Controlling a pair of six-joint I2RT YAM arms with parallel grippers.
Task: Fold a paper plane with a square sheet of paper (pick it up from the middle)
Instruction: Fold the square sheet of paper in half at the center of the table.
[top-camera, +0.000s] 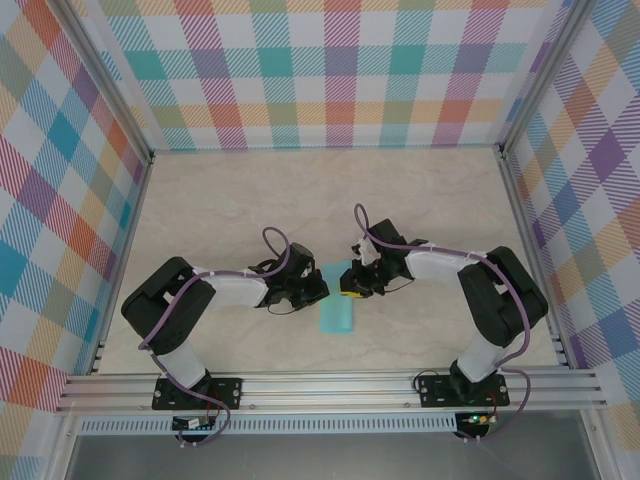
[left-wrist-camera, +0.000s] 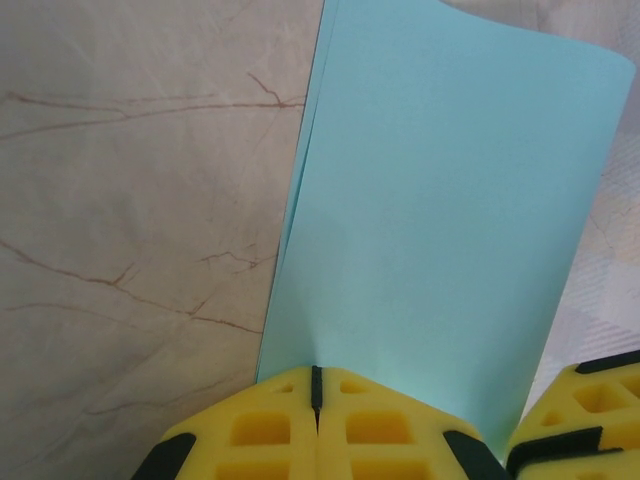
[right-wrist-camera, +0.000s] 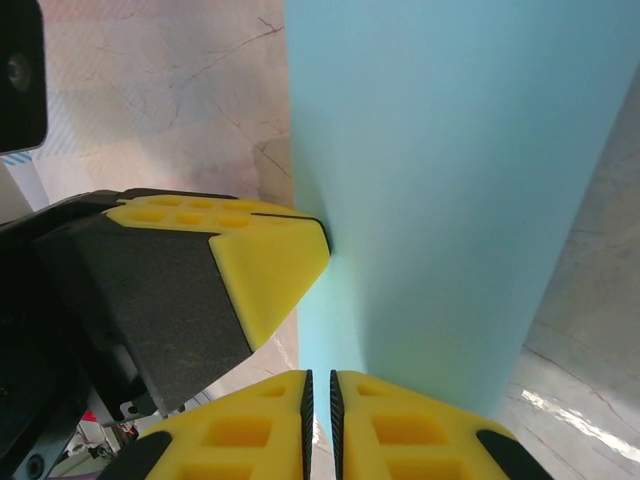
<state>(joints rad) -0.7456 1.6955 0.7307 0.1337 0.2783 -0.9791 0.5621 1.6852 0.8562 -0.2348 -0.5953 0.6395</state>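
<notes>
The square sheet of paper (top-camera: 337, 318) is light teal and folded into a narrow strip near the table's front middle, between the two grippers. In the left wrist view the paper (left-wrist-camera: 440, 220) rises from my left gripper (left-wrist-camera: 316, 375), whose jaws are pressed together on its lower edge. My right gripper (right-wrist-camera: 318, 375) meets it from the other side, its jaws a thin slit apart on the paper (right-wrist-camera: 440, 180). From above, the left gripper (top-camera: 318, 290) and right gripper (top-camera: 352, 290) nearly touch. A left finger (right-wrist-camera: 270, 260) rests against the sheet.
The marble-patterned table (top-camera: 250, 200) is walled by plaid panels on three sides. An aluminium rail (top-camera: 330, 385) with both arm bases runs along the near edge. Open tabletop lies behind and to either side of the arms.
</notes>
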